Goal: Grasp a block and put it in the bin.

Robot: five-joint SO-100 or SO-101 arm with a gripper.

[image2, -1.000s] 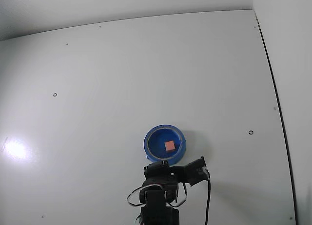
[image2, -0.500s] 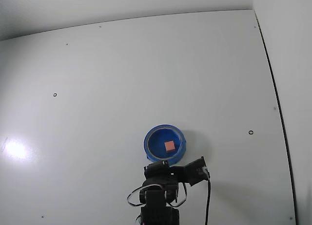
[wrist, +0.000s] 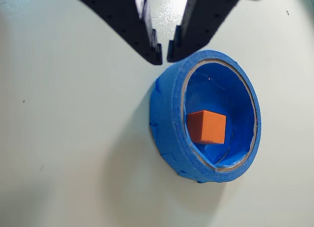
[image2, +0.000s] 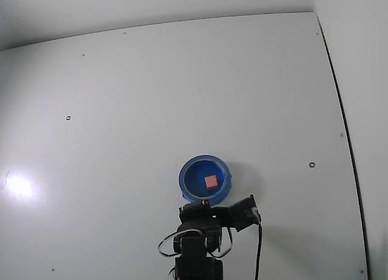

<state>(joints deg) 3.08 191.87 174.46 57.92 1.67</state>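
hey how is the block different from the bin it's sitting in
The block is an orange-red cube with flat faces; the bin is round and blue. The block is far smaller and solid, while the bin is hollow and holds it. Both sit on the white table, clear of the hand.

From my remote seat I take this for a bare robot test bench or lab setup, since all I see is a plain white tabletop (image2: 182, 98) dotted with small screw holes (image2: 311, 165), a white wall (image2: 351, 50) at its edge, and harsh lamp glare (image2: 18, 185).
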